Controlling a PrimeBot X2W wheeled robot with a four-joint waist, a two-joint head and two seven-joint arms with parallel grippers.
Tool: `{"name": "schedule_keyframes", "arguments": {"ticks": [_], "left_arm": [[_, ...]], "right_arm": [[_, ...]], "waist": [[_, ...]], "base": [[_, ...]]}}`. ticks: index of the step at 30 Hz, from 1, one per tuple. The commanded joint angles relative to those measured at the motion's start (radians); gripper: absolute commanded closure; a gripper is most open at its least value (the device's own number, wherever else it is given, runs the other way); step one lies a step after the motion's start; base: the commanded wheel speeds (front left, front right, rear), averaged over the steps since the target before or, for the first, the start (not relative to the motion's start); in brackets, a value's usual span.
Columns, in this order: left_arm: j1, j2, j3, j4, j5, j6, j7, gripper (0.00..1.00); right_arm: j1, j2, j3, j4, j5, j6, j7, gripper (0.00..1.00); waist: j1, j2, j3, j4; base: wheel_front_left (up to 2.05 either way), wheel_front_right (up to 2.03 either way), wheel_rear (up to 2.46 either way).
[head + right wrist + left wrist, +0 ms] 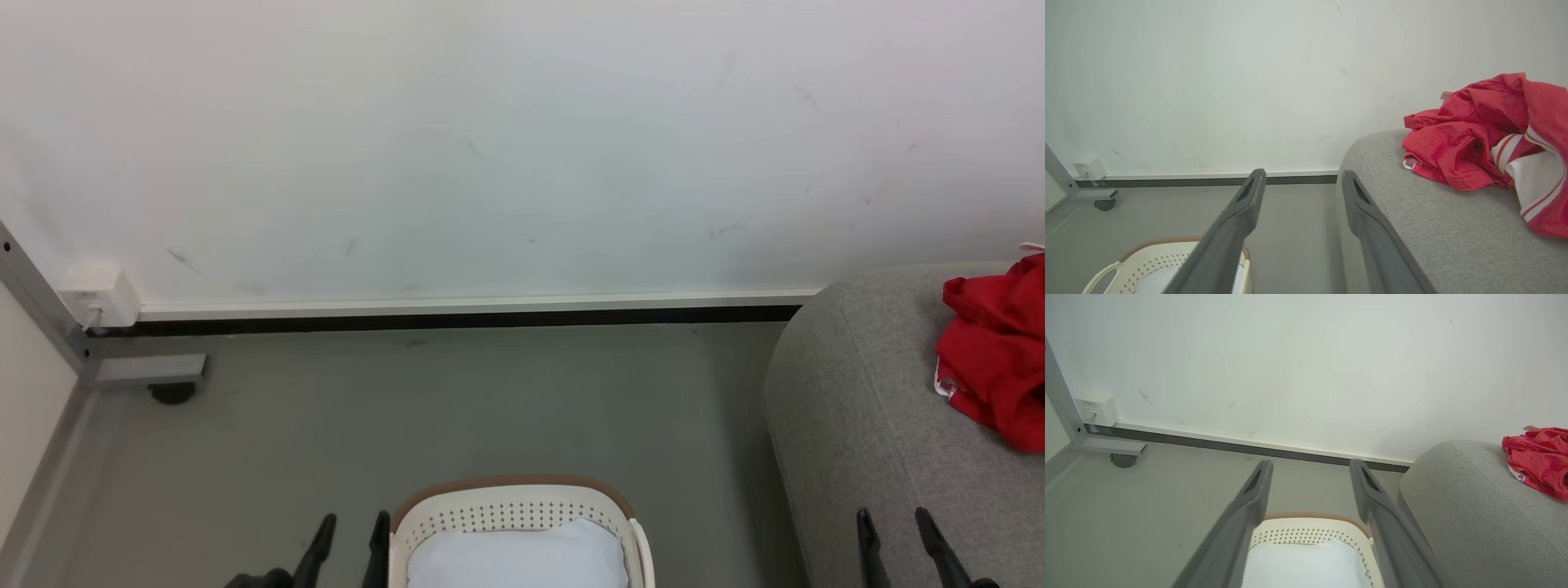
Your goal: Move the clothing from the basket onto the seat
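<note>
Clothing (996, 351) on the seat (857, 425), a cloth (514, 555) in the basket (514, 516)

Our fingers hang released and empty: the left gripper (354, 523) just beside the basket's perforated cream wall, the right gripper (891, 518) by the seat's rounded corner. The red clothing lies crumpled on grey woven upholstery, ahead and to the right of our right fingers, so that arm is nearer; the slack heap shows no clear long axis. We see no red in the brown-rimmed oval basket, and judge little remains.

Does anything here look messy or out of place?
The red clothing lies in a crumpled heap on the sofa, unfolded. A pale cloth sits in the basket. The wall carries faint scuffs. Nothing looks spilled or broken.
</note>
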Motion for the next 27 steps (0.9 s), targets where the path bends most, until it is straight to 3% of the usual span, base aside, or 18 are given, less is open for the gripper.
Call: {"name": "schedule_keyframes", "arguments": {"ticks": [1,6,27], "left_arm": [[0.001,-0.001,-0.001,0.005,0.0,0.0,0.0,1.0],[0.017,-0.003,-0.006,0.048,-0.003,0.0,0.003,1.0],[-0.025,-0.002,0.063,0.027,-0.363,-0.016,0.104,1.0]], "right_arm": [[0.001,0.001,0.0,0.004,-0.001,0.0,0.0,1.0],[0.015,0.011,0.001,0.046,0.001,0.0,0.001,1.0],[-0.035,0.007,-0.021,0.027,0.383,0.0,0.103,1.0]], "waist": [[0.0001,0.0,0.0,0.0],[0.0001,0.0,0.0,-0.001],[0.0001,0.0,0.005,-0.004]], "base": [[0.0,0.0,0.0],[0.0,0.0,0.0],[0.0,0.0,0.0]]}}
